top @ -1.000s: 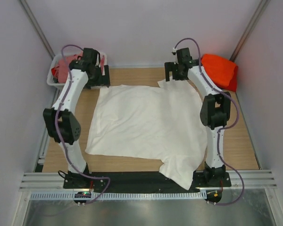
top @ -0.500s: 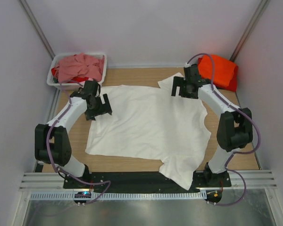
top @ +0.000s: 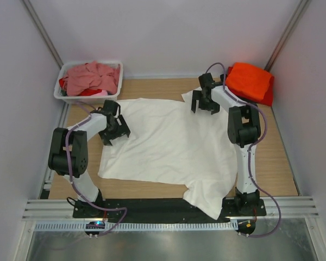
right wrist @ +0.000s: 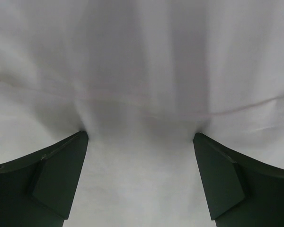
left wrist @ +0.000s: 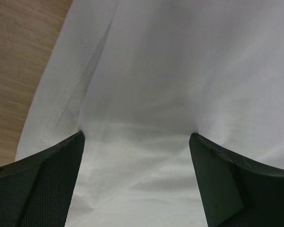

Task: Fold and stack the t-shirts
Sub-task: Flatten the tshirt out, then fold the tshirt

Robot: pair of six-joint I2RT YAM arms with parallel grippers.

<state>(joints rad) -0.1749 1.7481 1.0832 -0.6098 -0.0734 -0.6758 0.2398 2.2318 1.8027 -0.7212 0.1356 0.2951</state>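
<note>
Dropped back from far edge onto white shirt point(top: 168, 141), spread mid-table with one sleeve over near edge. Left gripper point(left wrist: 136, 136) at its left edge, right gripper point(right wrist: 141, 135) near its far-right corner, both with fingers apart, pressed into cloth. Risk on closing: catching only a wrinkle, slipping, dragging shirt askew toward orange shirt point(top: 252, 80) in far-right corner. No readable writing

Place: was a lab robot cell.
Walls: plain pale panels point(top: 168, 32) closed it in.
Bench: aluminium rails point(top: 293, 206), with robot arms point(top: 70, 152) bolted on, edged a wooden tabletop point(top: 277, 163).
</note>
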